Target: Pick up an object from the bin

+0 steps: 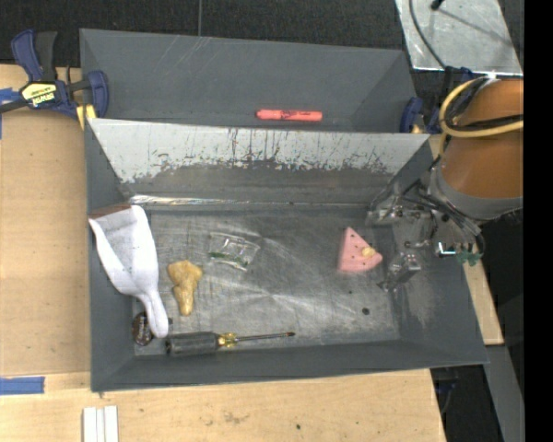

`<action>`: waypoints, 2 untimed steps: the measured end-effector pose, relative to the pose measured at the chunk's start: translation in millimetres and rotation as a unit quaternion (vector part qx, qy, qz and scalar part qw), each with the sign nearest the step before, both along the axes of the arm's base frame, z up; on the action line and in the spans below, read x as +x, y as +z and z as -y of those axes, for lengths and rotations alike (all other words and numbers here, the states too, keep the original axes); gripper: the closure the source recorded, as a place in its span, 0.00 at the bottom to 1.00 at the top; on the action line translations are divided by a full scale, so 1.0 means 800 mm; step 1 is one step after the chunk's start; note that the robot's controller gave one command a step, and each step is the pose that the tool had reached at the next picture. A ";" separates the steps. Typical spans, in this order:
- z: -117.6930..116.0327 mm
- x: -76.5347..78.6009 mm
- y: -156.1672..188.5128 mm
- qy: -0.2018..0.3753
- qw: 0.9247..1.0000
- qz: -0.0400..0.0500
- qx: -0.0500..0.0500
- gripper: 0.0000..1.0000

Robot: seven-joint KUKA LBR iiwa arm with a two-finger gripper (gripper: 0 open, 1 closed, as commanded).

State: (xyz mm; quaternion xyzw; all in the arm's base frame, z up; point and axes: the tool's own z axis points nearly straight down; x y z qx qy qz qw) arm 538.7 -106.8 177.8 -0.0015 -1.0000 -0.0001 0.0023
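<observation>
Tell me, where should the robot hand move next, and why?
Probably a small shift to the left in the camera view, over the pink wedge. The gripper hangs just to the right of it, and that wedge is the closest thing to it by far.

Grey sheet-metal bin is looking matt, its floor showing scratches and pale scuffs (worn rough). White plastic scoop is reading smooth, faintly glossy. Pink wedge-shaped piece is looking matt, foam-like. Yellow lumpy piece is appearing rough. Clear crumpled plastic film is glinting. Black-handled screwdriver is showing a thin shiny metal shaft. Orange arm cover is gleaming glossy.
</observation>
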 end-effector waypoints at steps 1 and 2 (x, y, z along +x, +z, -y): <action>0.000 0.001 0.003 0.000 1.000 0.002 0.000 0.00; -0.002 0.012 -0.007 0.045 0.999 0.005 -0.001 0.00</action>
